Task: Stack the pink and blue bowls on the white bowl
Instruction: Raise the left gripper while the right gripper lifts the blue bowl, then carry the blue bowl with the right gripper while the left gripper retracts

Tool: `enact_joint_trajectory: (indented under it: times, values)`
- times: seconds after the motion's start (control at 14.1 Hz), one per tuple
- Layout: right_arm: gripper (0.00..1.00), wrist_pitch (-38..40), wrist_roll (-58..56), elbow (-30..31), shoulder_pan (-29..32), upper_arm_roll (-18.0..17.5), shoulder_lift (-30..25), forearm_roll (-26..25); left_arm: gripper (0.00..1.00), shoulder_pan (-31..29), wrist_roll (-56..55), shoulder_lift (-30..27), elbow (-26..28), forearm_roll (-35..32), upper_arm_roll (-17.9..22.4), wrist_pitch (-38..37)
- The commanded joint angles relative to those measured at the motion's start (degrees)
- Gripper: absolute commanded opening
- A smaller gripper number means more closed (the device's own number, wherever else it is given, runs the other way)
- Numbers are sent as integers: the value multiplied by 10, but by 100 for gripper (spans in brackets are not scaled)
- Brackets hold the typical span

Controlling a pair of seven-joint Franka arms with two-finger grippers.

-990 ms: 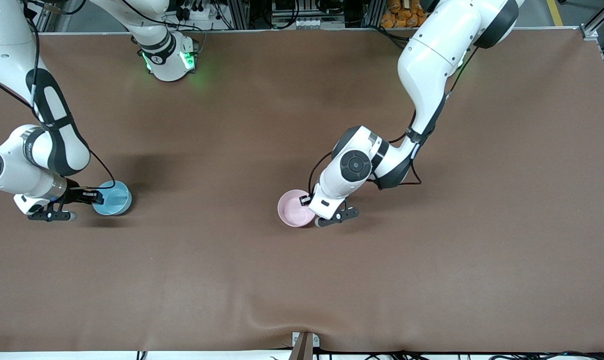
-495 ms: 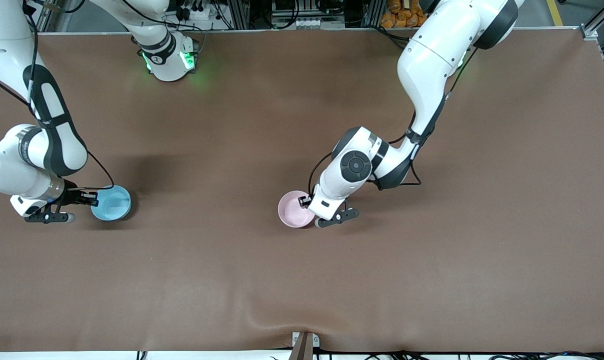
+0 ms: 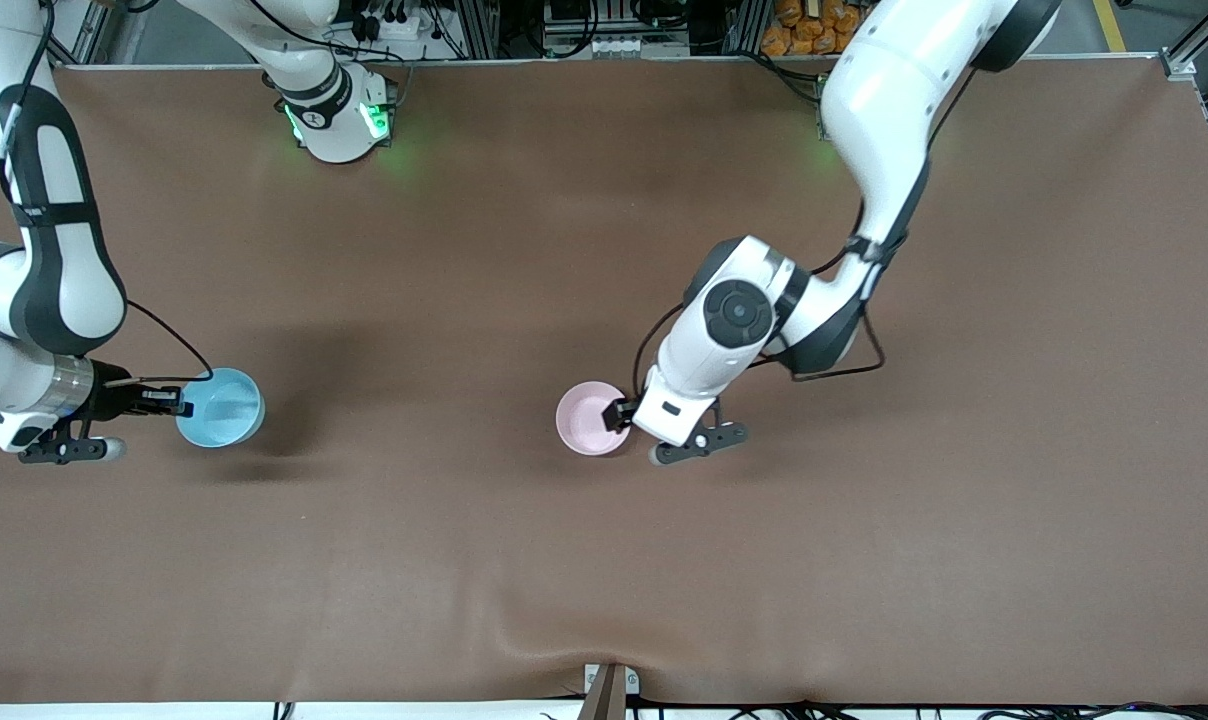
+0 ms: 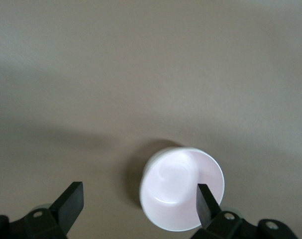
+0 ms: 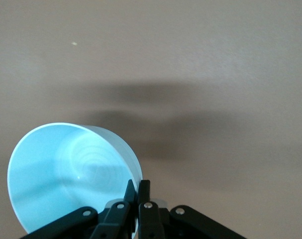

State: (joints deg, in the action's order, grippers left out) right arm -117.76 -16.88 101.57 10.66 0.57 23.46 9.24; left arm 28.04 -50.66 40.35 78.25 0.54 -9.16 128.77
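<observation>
- The right gripper is at the right arm's end of the table. Its two black fingers are pinched almost together on the rim of the blue bowl, one finger inside the wall and one outside.
- In the right wrist view the blue bowl shows as tilted, its mouth turned partly sideways, and its shadow falls on the cloth apart from it, so it looks lifted off the surface. It is round, smooth and glossy, light sky blue, with faint rings in its bottom.
- The table is covered in a plain matte brown cloth, with a slight ripple at the edge nearest the front camera.
- The pink bowl sits upright in the white bowl near the middle of the table, well apart from the blue one. It is round, pale pink and glossy.
- The left gripper is well above the pink bowl's rim on the side toward the left arm's end. Its fingers are spread wide; one black finger hangs over the bowl's inside and the other stands clear outside it. It grips nothing.
</observation>
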Motion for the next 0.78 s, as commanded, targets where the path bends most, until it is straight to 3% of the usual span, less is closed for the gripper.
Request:
enact_joint_trajectory:
  times: [0.0,0.28,0.57,0.71]
  values:
    - [0,24,67,-1,-41,1,-18,10,100,-17,-3,-47,12,-36,5,-37]
    - [0,33,148,-3,-99,0,-30,13,100,-51,65,-76,12,-36,6,-84]
    - [0,32,214,-14,-163,0,-28,60,100,-117,206,-108,11,-35,5,-142]
    - [0,32,221,-29,-190,0,-27,68,100,-147,218,-120,12,-35,-3,-162]
